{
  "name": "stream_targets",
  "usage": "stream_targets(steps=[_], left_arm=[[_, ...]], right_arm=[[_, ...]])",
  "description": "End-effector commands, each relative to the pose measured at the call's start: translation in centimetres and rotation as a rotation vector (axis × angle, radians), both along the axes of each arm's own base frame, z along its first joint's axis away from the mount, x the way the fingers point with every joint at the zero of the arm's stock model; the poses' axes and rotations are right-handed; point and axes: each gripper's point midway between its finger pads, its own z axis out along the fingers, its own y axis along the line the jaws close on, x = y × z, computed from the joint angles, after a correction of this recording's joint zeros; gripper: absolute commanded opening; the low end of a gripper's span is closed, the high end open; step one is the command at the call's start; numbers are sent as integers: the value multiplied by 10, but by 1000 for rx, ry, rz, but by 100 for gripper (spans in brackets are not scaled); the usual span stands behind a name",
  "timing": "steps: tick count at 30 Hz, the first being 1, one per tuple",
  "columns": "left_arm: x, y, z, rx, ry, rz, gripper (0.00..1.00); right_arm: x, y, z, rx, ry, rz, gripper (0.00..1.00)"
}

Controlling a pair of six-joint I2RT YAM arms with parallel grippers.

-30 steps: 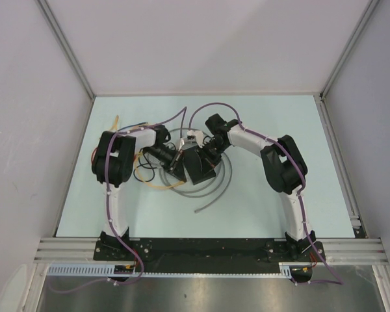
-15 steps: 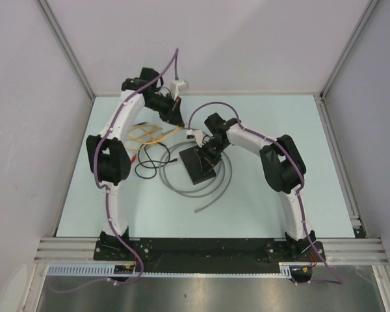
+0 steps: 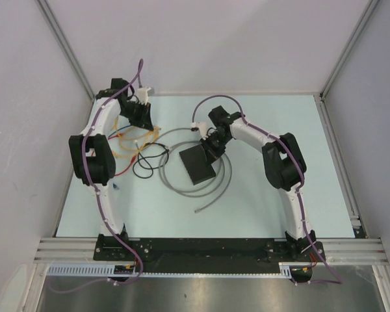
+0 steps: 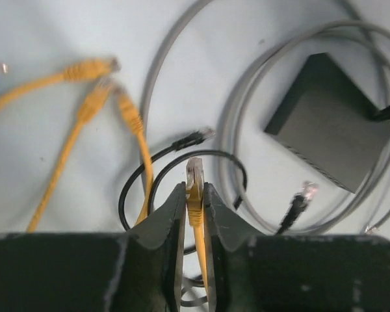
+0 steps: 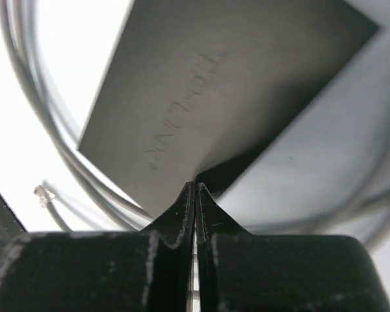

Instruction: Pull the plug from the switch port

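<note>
pale blue-green table (image 3: 247, 208); plain grey-white walls (image 3: 214, 39) on three sides; aluminium rails (image 3: 69, 55) at corners; even light.

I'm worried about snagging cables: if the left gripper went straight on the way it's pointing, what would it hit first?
Most likely the black cable loop, which crosses just past the tip of the yellow plug pinched in the left gripper. Depth is hard to judge from the wrist view.

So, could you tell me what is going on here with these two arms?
The left gripper holds a yellow plug over the far left of the table, well clear of the switch. The right gripper is shut, its tips down at the switch's edge, apparently steadying it. Loose cables lie around the switch.
</note>
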Motion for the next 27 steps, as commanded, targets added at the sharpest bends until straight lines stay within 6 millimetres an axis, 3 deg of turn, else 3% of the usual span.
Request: stream_targets(steps=[1,3,5,7,10,11,12,13,15,18,19,21,22,24,25,26,27], left_arm=[[12,22,-12,69,-32,129,21],[15,31,-24,113,-5,178,26],[17,32,-25,119,-5,184,38],[17,30,-19,107,-11,186,51],[23,25,6,71,-62,182,64],[24,23,14,58,-79,177,73],[24,21,22,45,-90,173,99],[26,16,40,18,-126,160,100],[27,12,58,-11,-155,154,99],[36,12,94,-28,-250,172,100],[39,13,108,-24,-295,178,100],[53,16,125,-25,-365,200,100],[63,21,143,-11,-422,229,100],[80,26,157,-9,-469,281,100],[87,29,183,-10,-537,305,99],[94,35,192,0,-567,342,100],[100,37,197,1,-588,359,100]], right_arm=[[23,-29,-13,-110,-63,-40,0],[22,-30,-10,-104,-44,-53,0],[21,-30,-12,-106,-36,-52,0],[23,-30,-12,-109,-38,-57,1],[33,-28,-6,-96,-55,-83,2],[35,-28,-7,-94,-55,-89,4],[38,-26,-3,-88,-62,-96,5],[45,-24,4,-78,-81,-105,7],[55,-24,10,-78,-112,-120,12],[84,-33,32,-82,-198,-185,35],[101,-34,46,-65,-255,-227,45],[133,-53,62,-76,-329,-376,52],[154,-56,79,-50,-393,-431,62],[184,-79,91,-71,-448,-568,74],[196,-85,100,-67,-474,-607,99],[215,-92,130,-37,-544,-671,100],[229,-104,125,-41,-536,-736,100]])
